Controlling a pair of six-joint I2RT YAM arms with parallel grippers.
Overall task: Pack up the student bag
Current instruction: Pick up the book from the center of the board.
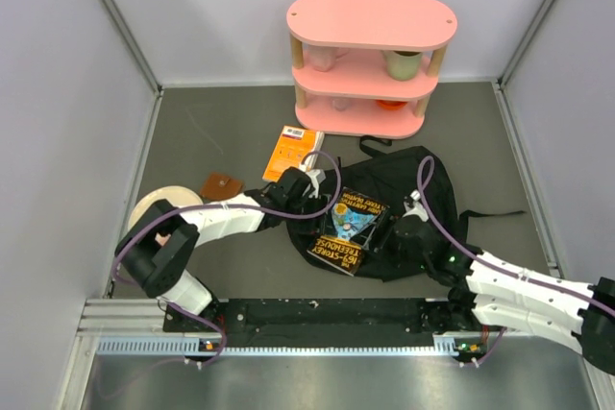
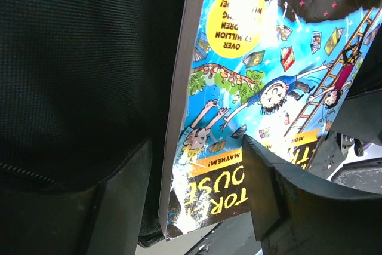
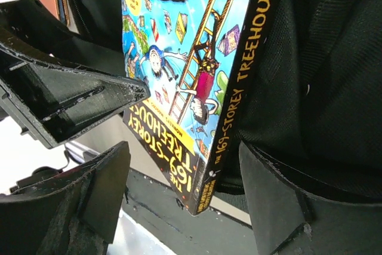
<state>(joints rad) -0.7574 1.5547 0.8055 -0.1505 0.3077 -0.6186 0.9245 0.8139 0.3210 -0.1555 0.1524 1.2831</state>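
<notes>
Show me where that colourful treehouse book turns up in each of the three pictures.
Top external: the treehouse book lies mid-frame, on the left part of the black backpack.
Left wrist: its cover fills the centre and right, with backpack fabric on its left.
Right wrist: upper centre, spine towards the fabric on the right.
Shared landmark: the black backpack.
</notes>
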